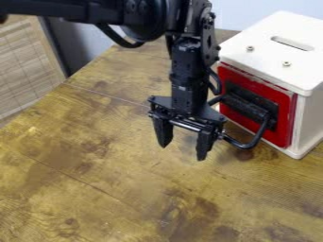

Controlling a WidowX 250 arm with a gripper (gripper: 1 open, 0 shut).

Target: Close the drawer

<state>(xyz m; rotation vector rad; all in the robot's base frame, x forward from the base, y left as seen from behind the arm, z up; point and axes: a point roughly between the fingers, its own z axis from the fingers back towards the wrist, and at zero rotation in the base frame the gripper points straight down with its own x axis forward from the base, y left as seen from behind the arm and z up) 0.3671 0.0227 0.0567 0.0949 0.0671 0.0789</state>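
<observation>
The drawer (256, 98) shows its red front with a black panel, set in a white box (280, 57) at the right of the wooden table. Its black U-shaped bar handle (247, 138) sticks out to the left, toward the arm. My gripper (182, 142) hangs from the black arm just left of that handle, fingers pointing down above the tabletop. The two fingers stand apart with nothing between them, so it is open. The right finger is close beside the handle's bar; whether they touch I cannot tell.
The worn wooden table (113, 180) stretches to the left and front. A woven screen (25, 61) stands at the far left edge. The white box has a slot (297, 43) in its top.
</observation>
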